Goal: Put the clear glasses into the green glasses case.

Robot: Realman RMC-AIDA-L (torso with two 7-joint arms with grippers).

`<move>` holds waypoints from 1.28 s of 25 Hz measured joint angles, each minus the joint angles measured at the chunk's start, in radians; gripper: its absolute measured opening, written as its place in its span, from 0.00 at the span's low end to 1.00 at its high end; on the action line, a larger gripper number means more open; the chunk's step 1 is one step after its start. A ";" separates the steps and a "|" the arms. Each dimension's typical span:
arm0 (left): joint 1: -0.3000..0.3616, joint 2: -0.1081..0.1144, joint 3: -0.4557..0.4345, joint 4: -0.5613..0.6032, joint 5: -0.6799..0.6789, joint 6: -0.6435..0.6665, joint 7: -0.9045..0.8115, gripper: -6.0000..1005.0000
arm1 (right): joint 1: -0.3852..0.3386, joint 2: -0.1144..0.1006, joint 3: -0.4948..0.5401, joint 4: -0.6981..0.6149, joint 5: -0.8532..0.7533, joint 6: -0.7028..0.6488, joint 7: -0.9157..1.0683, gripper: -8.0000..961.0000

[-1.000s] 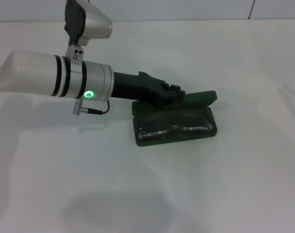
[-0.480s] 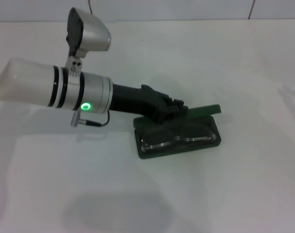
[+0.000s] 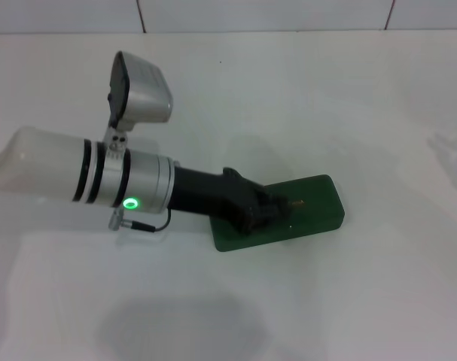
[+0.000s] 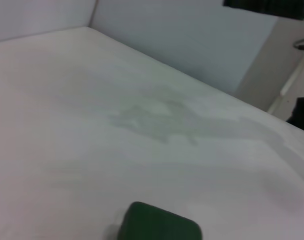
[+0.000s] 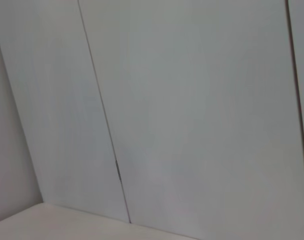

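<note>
Your left pincer (image 3: 264,213) sits on top of the green case (image 3: 311,210), at the case's left end, just right of the middle of the head picture. It is dark and bunched up against the lid, so you cannot tell if it is wide or narrow. It holds nothing that you can see.

Biggest of all is the white table (image 3: 348,90). It fills nearly the whole head picture. Next comes your left arm (image 3: 55,165), a fat white and silver tube. It comes in from the left edge and points down and to the right. A grey camera (image 3: 141,90) sticks up from it, and a small green light (image 3: 128,202) glows on its silver ring.

The case lies flat on the table with its lid shut. You cannot see the glasses. In the left wrist picture only one rounded corner of the case peeks in at the bottom edge.

Tiny gold letters (image 3: 295,201) show on the lid, just right of the pincer.

Your right wrist picture shows only a pale wall (image 5: 192,110) and a strip of the white table.
</note>
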 joint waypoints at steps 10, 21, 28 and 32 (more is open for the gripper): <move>0.070 0.006 0.170 0.188 -0.194 0.165 -0.013 0.16 | -0.014 -0.005 0.000 0.010 0.004 -0.050 -0.039 0.12; 0.290 0.083 -0.121 0.427 -0.357 0.600 -0.045 0.37 | 0.052 0.007 -0.147 0.190 0.069 -0.181 -0.163 0.21; 0.350 0.126 -0.126 0.390 -0.316 0.638 0.029 0.60 | 0.081 0.011 -0.453 0.227 0.210 -0.177 -0.239 0.49; 0.355 0.126 -0.132 0.380 -0.265 0.638 0.067 0.66 | 0.094 0.012 -0.593 0.220 0.266 -0.140 -0.256 0.63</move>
